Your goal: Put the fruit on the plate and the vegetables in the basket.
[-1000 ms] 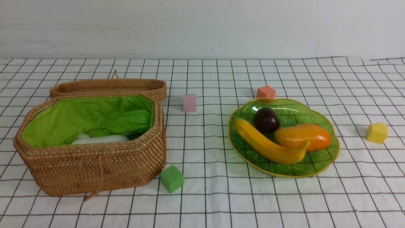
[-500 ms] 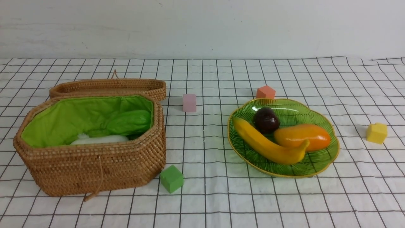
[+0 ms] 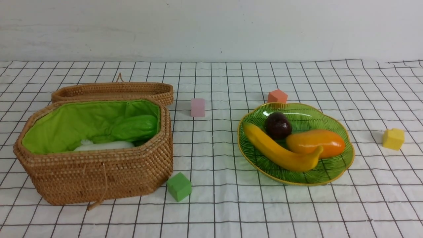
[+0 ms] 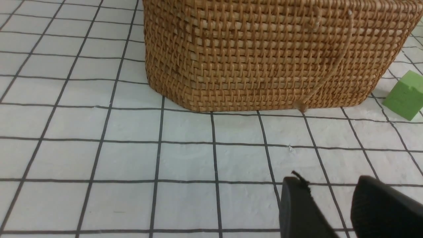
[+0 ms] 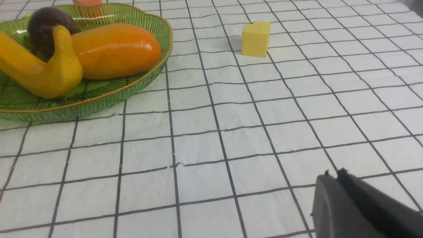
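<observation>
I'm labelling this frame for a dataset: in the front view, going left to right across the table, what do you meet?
basket → green cube → pink cube → plate holding the fruit → yellow cube.

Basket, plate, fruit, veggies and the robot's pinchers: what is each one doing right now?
basket: open, lid lying behind it.
bumpy gourd: inside the basket.
white vegetable: inside the basket.
plate: holds all three fruits.
banana: on plate.
mango: on plate.
plum: on plate.
left gripper: open, empty.
right gripper: shut, empty.
</observation>
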Controlling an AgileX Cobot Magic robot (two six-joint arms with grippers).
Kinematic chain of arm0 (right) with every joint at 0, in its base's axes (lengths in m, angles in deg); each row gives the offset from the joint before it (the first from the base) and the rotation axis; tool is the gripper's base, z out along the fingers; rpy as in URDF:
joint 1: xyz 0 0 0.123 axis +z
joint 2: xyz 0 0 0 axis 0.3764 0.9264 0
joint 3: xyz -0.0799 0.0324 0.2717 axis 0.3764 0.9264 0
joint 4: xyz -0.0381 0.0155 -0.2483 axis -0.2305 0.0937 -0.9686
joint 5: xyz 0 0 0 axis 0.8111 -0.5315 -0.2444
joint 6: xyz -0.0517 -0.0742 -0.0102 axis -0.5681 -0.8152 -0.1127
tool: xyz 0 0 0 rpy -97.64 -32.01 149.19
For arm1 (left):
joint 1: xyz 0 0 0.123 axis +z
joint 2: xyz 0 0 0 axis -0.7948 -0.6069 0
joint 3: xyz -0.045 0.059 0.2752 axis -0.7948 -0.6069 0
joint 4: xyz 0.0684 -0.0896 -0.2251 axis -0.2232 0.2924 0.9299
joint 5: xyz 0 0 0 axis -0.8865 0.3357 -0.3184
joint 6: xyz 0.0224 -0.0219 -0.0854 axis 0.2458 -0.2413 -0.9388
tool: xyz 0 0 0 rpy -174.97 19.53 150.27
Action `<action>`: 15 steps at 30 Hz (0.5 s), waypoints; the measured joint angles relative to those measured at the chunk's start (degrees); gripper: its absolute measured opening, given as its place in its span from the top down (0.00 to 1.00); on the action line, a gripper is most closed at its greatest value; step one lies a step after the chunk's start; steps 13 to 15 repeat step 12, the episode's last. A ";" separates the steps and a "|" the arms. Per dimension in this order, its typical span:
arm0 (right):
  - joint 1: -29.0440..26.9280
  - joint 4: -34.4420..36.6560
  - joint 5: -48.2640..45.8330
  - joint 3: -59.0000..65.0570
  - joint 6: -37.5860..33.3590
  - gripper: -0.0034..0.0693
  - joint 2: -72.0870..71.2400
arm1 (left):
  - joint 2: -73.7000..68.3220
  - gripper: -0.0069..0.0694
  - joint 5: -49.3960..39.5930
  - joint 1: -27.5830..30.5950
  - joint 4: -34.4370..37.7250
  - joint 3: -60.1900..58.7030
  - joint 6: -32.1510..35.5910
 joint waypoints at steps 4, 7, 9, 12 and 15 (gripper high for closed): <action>0.00 0.00 0.00 0.00 0.00 0.90 0.00 | 0.00 0.60 0.00 0.00 0.00 0.00 0.00; 0.00 0.00 0.00 0.00 0.00 0.90 0.00 | 0.00 0.60 0.00 0.00 0.00 0.00 0.00; 0.00 0.00 0.00 0.00 0.00 0.90 0.00 | 0.00 0.60 0.00 0.00 0.00 0.00 0.00; 0.00 0.00 0.00 0.00 0.00 0.89 0.00 | 0.00 0.60 0.00 0.00 0.00 0.00 0.00; 0.00 0.00 0.00 0.00 0.00 0.89 0.00 | 0.00 0.60 0.00 0.00 0.00 0.00 0.00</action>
